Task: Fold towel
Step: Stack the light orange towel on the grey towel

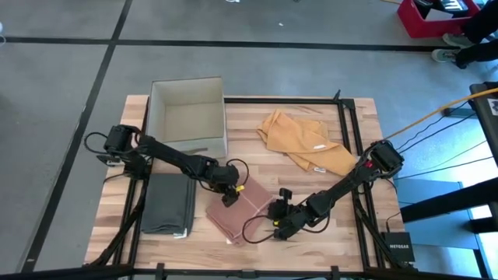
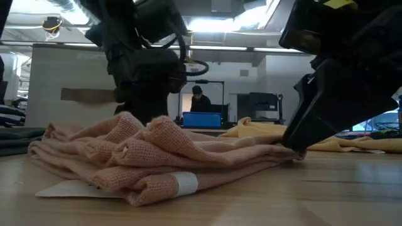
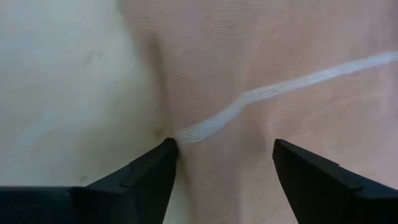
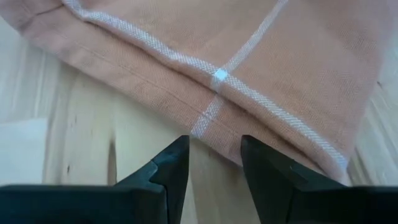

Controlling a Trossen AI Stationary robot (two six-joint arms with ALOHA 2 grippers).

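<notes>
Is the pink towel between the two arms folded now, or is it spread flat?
Folded. The pink towel forms a compact patch, and the low view shows several stacked layers with doubled edges.

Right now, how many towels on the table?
3. Pink towel at front centre, between both pincers; folded grey towel front left; crumpled yellow towel back right. The box interior looks empty from above, so probably none hidden.

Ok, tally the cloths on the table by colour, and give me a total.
Pink towel: 1
Yellow cloth: 1
Grey cloth: 1
Total: 3
</notes>
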